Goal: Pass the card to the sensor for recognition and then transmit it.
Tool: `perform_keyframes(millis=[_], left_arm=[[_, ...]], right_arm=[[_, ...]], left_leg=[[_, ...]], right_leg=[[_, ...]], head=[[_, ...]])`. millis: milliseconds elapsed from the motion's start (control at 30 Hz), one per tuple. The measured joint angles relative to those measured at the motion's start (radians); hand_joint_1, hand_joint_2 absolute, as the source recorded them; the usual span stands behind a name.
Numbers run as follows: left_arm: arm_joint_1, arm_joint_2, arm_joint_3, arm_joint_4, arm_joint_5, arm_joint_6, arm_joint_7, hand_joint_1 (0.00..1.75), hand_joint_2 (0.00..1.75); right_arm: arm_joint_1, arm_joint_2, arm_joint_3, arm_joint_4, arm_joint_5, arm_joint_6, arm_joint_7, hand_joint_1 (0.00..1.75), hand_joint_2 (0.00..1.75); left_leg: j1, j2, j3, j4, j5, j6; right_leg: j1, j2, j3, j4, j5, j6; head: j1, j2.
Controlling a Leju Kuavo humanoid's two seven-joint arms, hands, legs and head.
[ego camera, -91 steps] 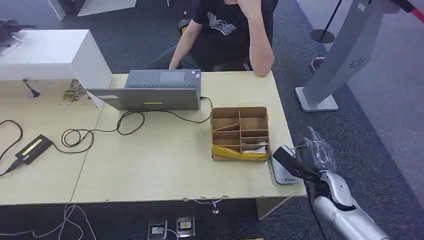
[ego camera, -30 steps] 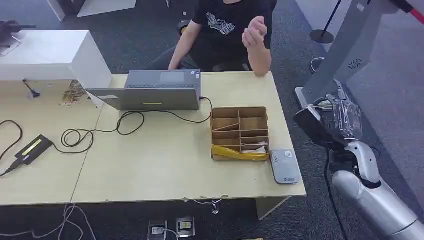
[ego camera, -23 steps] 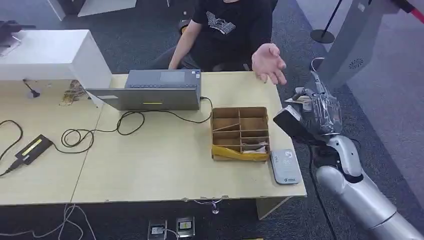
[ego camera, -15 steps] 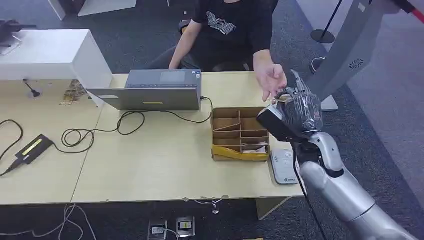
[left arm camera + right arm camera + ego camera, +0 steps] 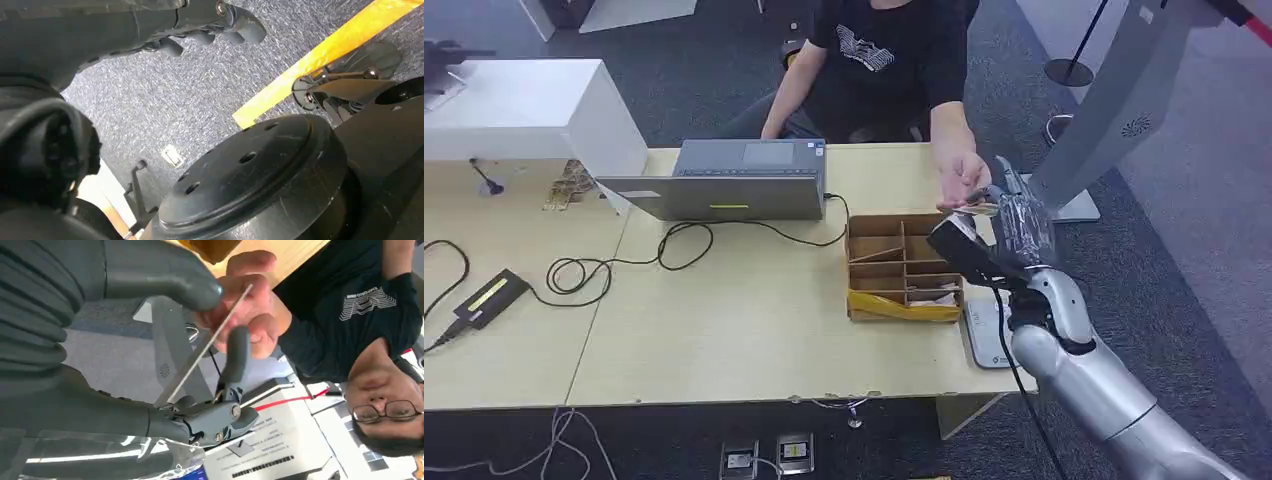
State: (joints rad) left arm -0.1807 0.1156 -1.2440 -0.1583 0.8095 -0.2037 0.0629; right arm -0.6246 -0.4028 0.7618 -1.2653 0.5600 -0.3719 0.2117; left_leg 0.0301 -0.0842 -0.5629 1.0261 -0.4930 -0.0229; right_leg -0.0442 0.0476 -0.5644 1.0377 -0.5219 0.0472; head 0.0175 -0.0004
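My right hand [image 5: 1009,238] is raised above the table's right edge, beyond the cardboard box, and pinches a thin pale card [image 5: 977,208] between thumb and fingers. In the right wrist view the card [image 5: 200,352] is edge-on, with my right hand [image 5: 75,325] holding its near end. A person's hand [image 5: 961,178] reaches across the table, and its fingers [image 5: 250,315] close around the card's far end. The grey card sensor [image 5: 986,338] lies flat on the table below my forearm. My left hand [image 5: 200,25] hangs over the carpet, fingers loosely bent, holding nothing.
A divided cardboard box [image 5: 904,265] stands left of the sensor. A grey laptop [image 5: 734,180] with a trailing cable sits at the back, a black adapter [image 5: 489,295] at the left. A white box [image 5: 524,110] and a grey floor stand [image 5: 1114,100] flank the table.
My right hand lifted the card off the sensor, rose to the right, then swung left and forward to the person. The person's hand lowered and took hold of the card's far end.
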Motion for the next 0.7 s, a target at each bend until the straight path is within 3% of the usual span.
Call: perform_keyframes(millis=[467,700], left_arm=[[0.0,0.0,0.0,-0.002,-0.003,0.0,0.003,0.0,0.0],[0.0,0.0,0.0,-0.002,-0.004,0.0,0.003,0.0,0.0]], right_arm=[[0.008,0.001,0.007,0.032,0.025,-0.009,0.019,0.0,1.75],[0.024,-0.014,0.01,0.013,0.071,0.033,0.086,0.0,1.75]], left_leg=[[0.0,0.0,0.0,0.0,0.0,0.0],[0.0,0.001,0.0,0.0,0.0,0.0]], right_leg=[[0.0,0.0,0.0,0.0,0.0,0.0],[0.0,0.0,0.0,0.0,0.0,0.0]], head=[[0.0,0.0],[0.0,0.0]])
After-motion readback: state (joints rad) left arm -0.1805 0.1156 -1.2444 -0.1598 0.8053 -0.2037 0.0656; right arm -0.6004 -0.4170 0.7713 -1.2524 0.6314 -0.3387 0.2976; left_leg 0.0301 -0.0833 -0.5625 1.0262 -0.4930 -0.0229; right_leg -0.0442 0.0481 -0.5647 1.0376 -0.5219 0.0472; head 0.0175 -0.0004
